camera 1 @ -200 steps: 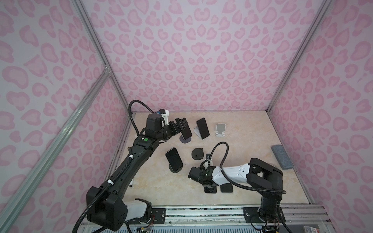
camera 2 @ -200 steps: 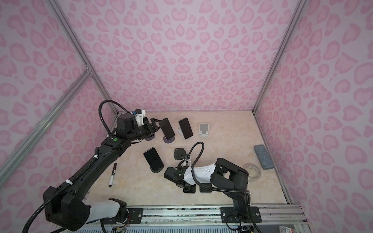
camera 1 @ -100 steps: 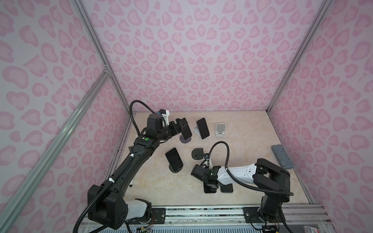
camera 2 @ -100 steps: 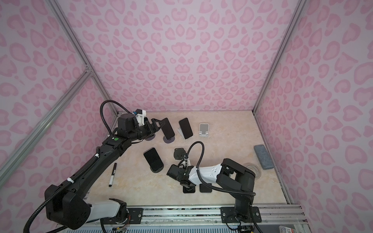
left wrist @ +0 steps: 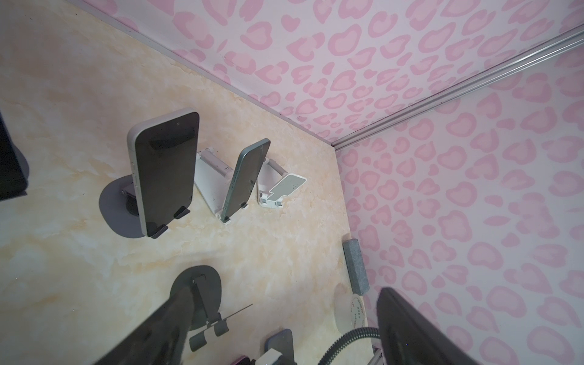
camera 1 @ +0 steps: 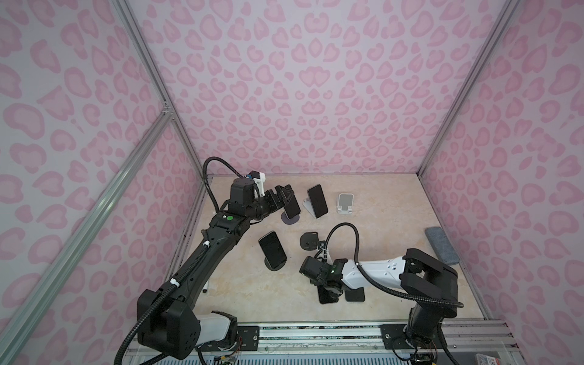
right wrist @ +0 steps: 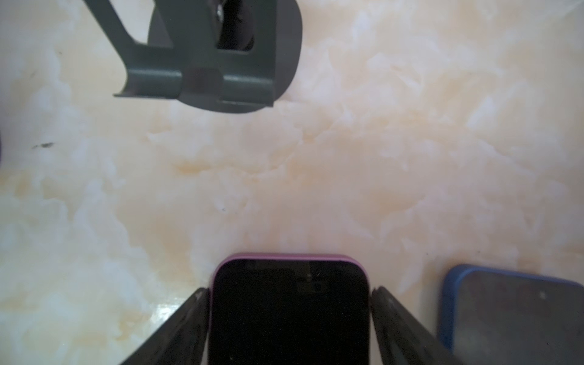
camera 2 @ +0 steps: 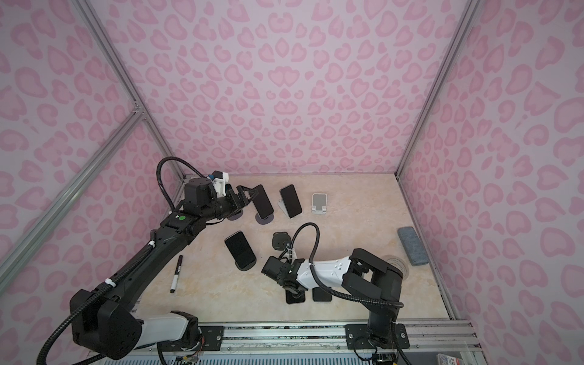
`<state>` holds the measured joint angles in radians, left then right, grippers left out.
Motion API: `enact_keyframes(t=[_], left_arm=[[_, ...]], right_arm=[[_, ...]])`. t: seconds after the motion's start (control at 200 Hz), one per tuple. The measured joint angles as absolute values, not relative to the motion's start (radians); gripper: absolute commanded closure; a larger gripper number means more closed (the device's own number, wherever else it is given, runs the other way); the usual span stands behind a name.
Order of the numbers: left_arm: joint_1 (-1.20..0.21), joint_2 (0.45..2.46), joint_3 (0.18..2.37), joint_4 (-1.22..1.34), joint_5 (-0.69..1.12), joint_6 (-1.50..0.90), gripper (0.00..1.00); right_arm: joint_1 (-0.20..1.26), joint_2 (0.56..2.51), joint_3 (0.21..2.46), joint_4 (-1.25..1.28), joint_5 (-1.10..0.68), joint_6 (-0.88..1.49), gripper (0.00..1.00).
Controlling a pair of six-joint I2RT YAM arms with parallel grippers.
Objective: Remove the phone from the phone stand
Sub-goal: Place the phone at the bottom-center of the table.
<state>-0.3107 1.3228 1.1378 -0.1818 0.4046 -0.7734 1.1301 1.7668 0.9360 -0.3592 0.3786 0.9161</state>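
A silver-edged phone leans on a dark round phone stand at the back left. My left gripper hovers close on its left, open, with nothing between the fingers. Three more phones stand upright, one on a white stand and two on dark stands. Near the front, a pink-cased phone lies flat on the table. My right gripper straddles it, open, with a thin gap at each finger.
A blue-cased phone lies flat beside the pink one. An empty dark stand and an empty white stand sit mid-table and at the back. A marker, a tape roll and a grey eraser lie near the walls.
The right gripper's jaws have spread off the pink phone, which now rests on the table, and the right arm has shifted slightly right. The left arm has not moved.
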Motion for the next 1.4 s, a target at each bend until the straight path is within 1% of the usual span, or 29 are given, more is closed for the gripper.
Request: enact_keyframes(t=[0.17, 0.255, 0.41, 0.58, 0.925, 1.015, 1.08, 1.22, 1.4], left_arm=[[-0.311, 1.325, 1.138, -0.181, 0.405, -0.767, 0.06], [-0.311, 1.327, 1.138, -0.181, 0.406, -0.767, 0.06], [-0.311, 1.328, 1.138, -0.181, 0.412, -0.767, 0.06], [-0.311, 1.328, 1.138, -0.18, 0.412, -0.767, 0.06], [-0.311, 1.331, 1.138, -0.178, 0.413, -0.767, 0.06], [-0.311, 1.332, 1.138, -0.178, 0.413, -0.767, 0.06], [-0.311, 1.333, 1.138, -0.178, 0.413, -0.767, 0.06], [-0.311, 1.333, 1.138, -0.178, 0.413, -0.767, 0.06], [-0.311, 1.333, 1.139, -0.178, 0.42, -0.762, 0.06]], right_arm=[[1.133, 1.747, 0.92, -0.352, 0.332, 0.913, 0.13], [1.135, 1.74, 0.918, -0.361, 0.311, 0.914, 0.14], [1.14, 1.737, 0.915, -0.376, 0.298, 0.921, 0.23], [1.138, 1.744, 0.924, -0.392, 0.313, 0.942, 0.26], [1.1, 1.687, 0.861, -0.406, 0.333, 0.987, 0.26], [1.1, 1.692, 0.868, -0.414, 0.335, 0.992, 0.23], [1.099, 1.691, 0.87, -0.418, 0.336, 0.996, 0.17], [1.099, 1.673, 0.887, -0.47, 0.336, 0.991, 0.09], [1.105, 1.608, 0.968, -0.541, 0.368, 0.973, 0.06]])
